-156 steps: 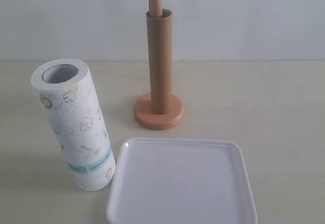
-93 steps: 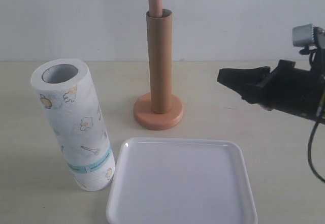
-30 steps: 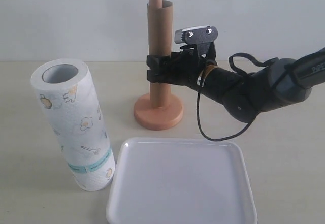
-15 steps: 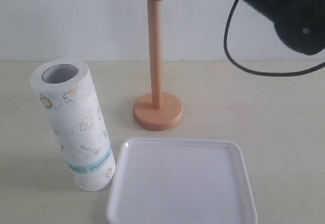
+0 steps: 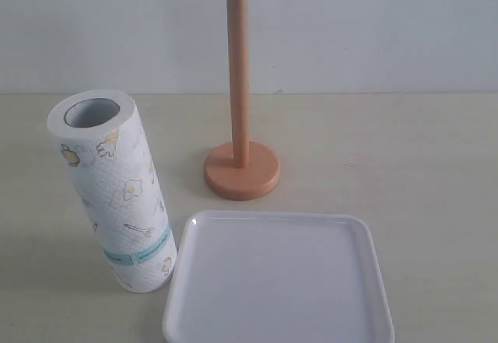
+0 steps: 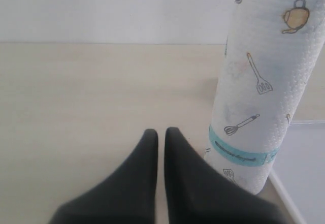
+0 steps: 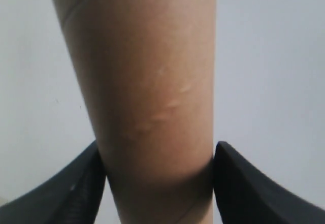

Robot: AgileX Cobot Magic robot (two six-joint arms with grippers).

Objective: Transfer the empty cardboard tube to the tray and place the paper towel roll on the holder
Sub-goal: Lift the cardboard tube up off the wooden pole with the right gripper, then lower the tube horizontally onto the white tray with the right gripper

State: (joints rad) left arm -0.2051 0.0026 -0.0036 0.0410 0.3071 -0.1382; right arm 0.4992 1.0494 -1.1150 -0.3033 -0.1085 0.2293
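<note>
The wooden holder (image 5: 241, 168) stands bare at the table's middle, its rod free. In front of it lies the white tray (image 5: 272, 323). The paper towel roll (image 5: 117, 195) stands upright at the left, also seen as the paper towel roll (image 6: 264, 82) in the left wrist view. My left gripper (image 6: 161, 132) is shut, empty, low beside the roll's base. In the right wrist view my right gripper (image 7: 157, 155) is shut on the empty cardboard tube (image 7: 147, 82), held against the pale wall. Neither the tube nor either arm shows in the exterior view.
A pale wall rises behind the beige table (image 5: 405, 156). The tray's rim (image 6: 299, 127) shows just past the roll in the left wrist view.
My right gripper has lifted the cardboard tube up off the holder's rod and carried it out of the exterior view. The rod now stands bare. The roll and tray have not moved.
</note>
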